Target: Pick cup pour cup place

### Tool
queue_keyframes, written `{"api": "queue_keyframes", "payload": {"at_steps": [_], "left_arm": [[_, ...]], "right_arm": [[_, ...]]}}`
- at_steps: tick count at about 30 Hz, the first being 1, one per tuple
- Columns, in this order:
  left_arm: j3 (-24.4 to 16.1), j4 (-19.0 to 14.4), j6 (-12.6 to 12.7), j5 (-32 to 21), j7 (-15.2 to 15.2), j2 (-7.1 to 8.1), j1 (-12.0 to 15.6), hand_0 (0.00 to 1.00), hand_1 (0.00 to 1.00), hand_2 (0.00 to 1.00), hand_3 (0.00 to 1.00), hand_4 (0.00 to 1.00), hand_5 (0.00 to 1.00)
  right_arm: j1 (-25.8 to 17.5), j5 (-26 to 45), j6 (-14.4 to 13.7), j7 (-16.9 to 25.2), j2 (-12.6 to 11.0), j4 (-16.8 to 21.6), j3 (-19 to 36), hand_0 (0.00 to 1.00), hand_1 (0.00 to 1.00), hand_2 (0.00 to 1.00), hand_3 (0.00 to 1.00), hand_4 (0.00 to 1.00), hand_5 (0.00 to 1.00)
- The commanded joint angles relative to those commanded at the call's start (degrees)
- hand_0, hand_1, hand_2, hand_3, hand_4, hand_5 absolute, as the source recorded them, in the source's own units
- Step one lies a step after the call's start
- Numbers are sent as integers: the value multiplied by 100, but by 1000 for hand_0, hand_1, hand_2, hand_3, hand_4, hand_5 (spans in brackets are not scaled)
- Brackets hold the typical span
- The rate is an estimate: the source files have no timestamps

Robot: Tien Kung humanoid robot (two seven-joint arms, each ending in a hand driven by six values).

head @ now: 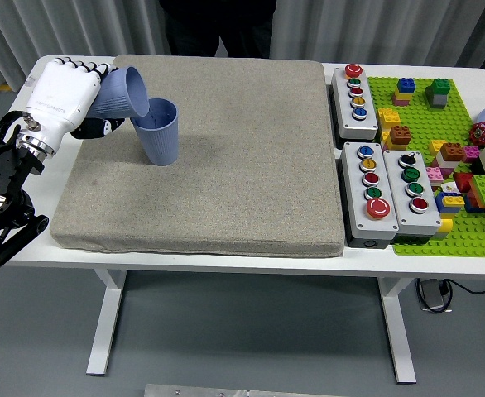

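Two blue cups in the upper left of the frame: tilted cup [121, 93] being gripped by left hand [60, 98], fingers wrapped around its body, mouth leaning down over the rim of upright cup [158, 131]. Rims looking in contact or nearly so; cannot tell which. Contents not readable.

Upright cup standing on grey mat [226, 182], near its upper left corner. Nothing crowding the cups; mat surface around them lying bare, rest of the clutter sitting well apart on the right.

Sitting just right of the mat: three grey button boxes. Long one [356, 101] at upper right with a column of coloured buttons, two more [370, 190] [413, 192] side by side below it, each carrying a red button at the near end. Further right: green studded baseplate [441, 157] carrying scattered coloured bricks, running off the right edge.

Standing at top centre behind the table: person in dark clothing [218, 25], hands not visible.

Materials: cups ribbed, tapered, plastic-looking; mat coarse woven fabric, thick, rounded corners; hand shell glossy white with black finger segments; table [226, 258] flat white.
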Motion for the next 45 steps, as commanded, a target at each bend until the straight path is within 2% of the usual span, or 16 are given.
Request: {"api": "queue_keyframes", "payload": {"at_steps": [13,22,31,45], "left_arm": [[208,-75,31,0,72,142,-128,461,438,499,476,781,305],[574,-159,-11,0,96,337,-376,461,436,498,473,787,319],[753,-234,-22,0,142,430,-597,461,436,499,472,788,322],[1135,-216,-38,0,204,500,-687,462,437,498,472,789,324]], "right_arm": [[15,22,-3,-2,-3,1,-13,675,616,569,577,2,217],[45,91,-15,17,-17,0,-47,675,616,569,577,2,217],[63,134,-26,21,-21,1,-73,675,616,569,577,2,218],[50,140,-35,21,-21,2,-89,675,616,569,577,2,218]]}}
